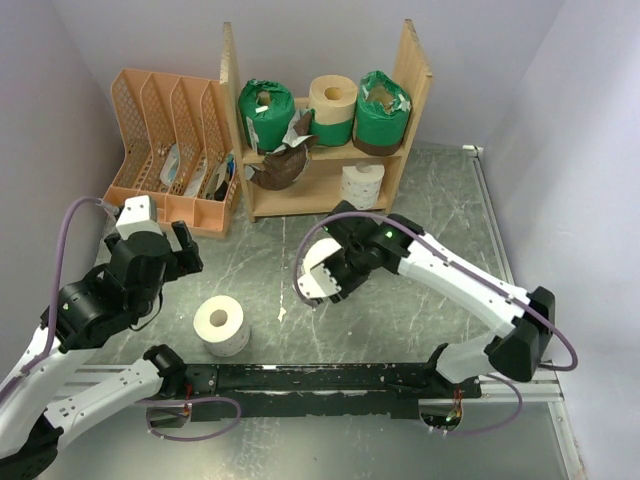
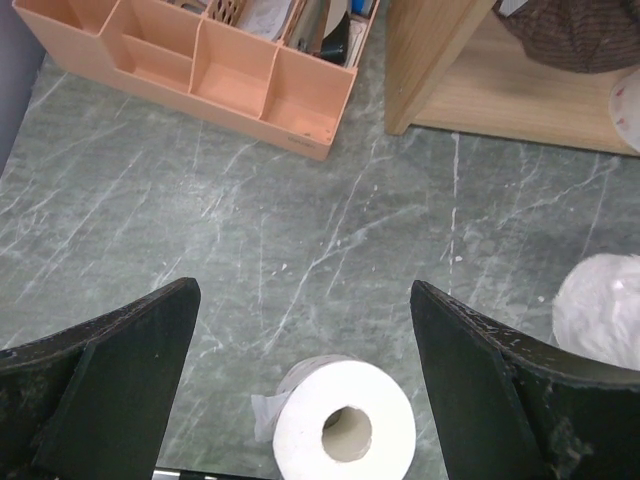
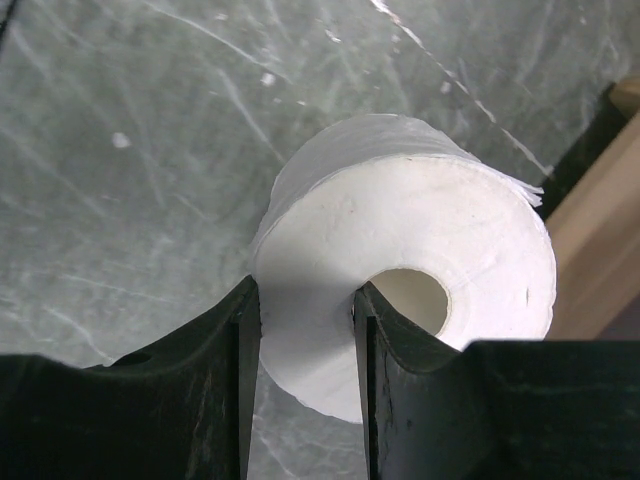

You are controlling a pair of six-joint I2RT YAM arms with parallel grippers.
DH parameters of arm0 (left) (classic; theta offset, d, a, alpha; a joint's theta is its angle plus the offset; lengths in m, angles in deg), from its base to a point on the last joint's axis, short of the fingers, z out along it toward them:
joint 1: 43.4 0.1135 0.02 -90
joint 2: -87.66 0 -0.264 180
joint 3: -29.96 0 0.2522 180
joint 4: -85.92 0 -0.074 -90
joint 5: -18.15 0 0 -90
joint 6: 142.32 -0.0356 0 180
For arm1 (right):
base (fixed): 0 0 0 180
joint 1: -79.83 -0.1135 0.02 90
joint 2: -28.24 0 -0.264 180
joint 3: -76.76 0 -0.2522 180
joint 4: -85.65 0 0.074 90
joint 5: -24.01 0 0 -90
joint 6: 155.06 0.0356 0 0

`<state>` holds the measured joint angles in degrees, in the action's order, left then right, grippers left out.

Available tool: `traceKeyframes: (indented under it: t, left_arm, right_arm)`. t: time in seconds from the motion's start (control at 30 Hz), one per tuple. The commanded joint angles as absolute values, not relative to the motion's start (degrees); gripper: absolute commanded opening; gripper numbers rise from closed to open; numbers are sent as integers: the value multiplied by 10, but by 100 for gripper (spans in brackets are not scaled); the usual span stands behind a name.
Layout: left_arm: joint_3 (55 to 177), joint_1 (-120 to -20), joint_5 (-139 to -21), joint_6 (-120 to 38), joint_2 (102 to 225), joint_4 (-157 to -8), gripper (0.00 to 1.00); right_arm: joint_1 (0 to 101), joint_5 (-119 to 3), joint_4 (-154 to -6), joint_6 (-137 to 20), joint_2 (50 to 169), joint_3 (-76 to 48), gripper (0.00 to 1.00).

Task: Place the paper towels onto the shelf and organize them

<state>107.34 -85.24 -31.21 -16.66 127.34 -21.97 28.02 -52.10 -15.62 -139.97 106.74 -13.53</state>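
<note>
**Right arm.** I have the right gripper over the middle of the table, on the near side of the shelf. It is clamped on a bare white roll, and its jaws pinch the roll's wall between the outer edge and the hollow core.

**Left arm.** I see the left gripper at the left of the table with its jaws spread wide apart. A second white roll stands on end on the table just near of it, core upward.

**Shelf, upper board, left to right.** A green-wrapped roll, a cream roll with green wrap around its lower half, and another green roll.

**Shelf, lower board.** A brown-wrapped roll sits at the left and a small white roll at the right.

**Surroundings.** An orange file rack stands just left of the shelf.
</note>
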Motion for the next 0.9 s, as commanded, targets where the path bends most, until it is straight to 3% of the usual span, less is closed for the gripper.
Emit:
traceKeyframes:
  t: [0.0, 0.33, 0.87]
  left_arm:
    - [1110, -854, -320, -189, 1281, -250, 98]
    - [1109, -854, -348, -187, 1273, -262, 98]
    - [1107, -854, -332, -196, 1251, -245, 98]
  right_arm:
    - [303, -538, -212, -1415, 1104, -71, 0]
    - [420, -482, -253, -1443, 1248, 57, 0]
    - [451, -520, -332, -1448, 1367, 138, 0]
